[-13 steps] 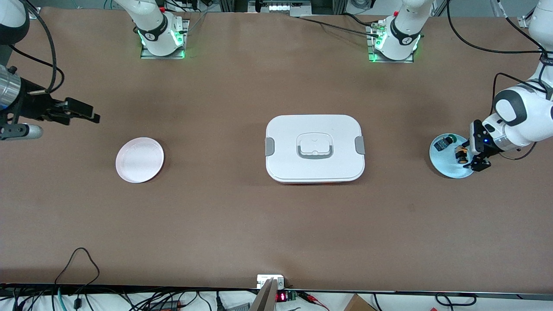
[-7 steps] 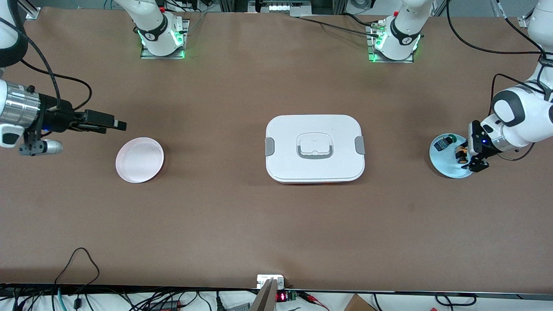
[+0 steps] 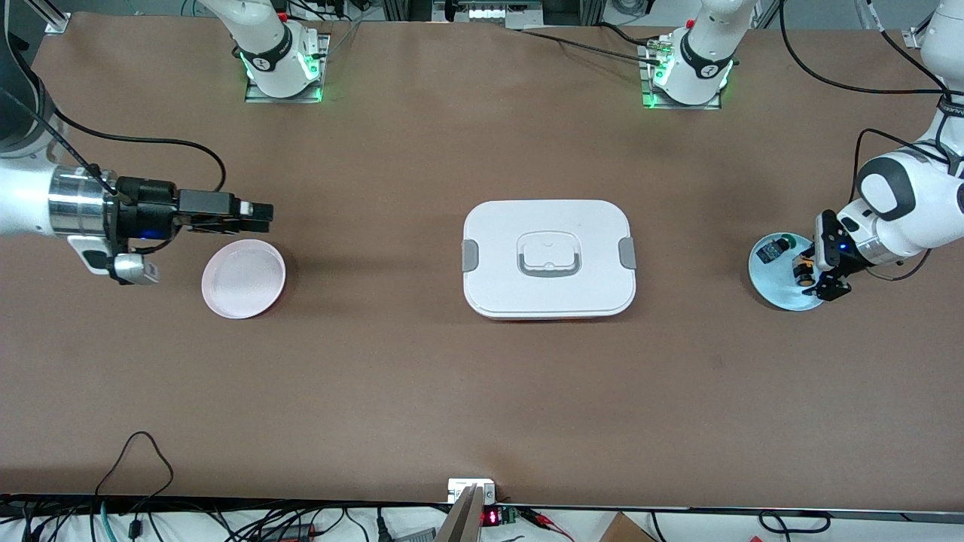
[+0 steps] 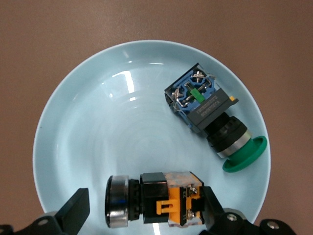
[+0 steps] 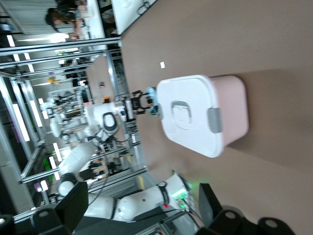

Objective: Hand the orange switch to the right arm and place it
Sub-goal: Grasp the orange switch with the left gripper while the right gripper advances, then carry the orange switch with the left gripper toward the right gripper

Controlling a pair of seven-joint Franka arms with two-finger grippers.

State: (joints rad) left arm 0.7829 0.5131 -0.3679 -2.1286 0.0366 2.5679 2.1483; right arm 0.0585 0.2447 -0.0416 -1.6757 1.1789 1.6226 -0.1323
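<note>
The orange switch [image 3: 804, 269] lies on its side on a light blue plate [image 3: 776, 292] at the left arm's end of the table. In the left wrist view the switch [image 4: 156, 199] shows a black body, a silver ring and an orange end. My left gripper [image 3: 818, 275] is down at the plate, open, with a finger on each side of the switch [image 4: 144, 215]. One finger touches the orange end; a gap shows at the silver face. My right gripper [image 3: 260, 214] is open and empty over the table beside a pink plate [image 3: 243, 280].
A blue-black square part with a green button [image 3: 776, 248] lies on the same blue plate, also in the left wrist view [image 4: 210, 115]. A white lidded box [image 3: 548, 258] stands mid-table, seen in the right wrist view [image 5: 195, 115].
My right arm has swung in from the table's end toward the middle, reaching the pink plate's edge. My left gripper has stayed at the switch on the blue plate.
</note>
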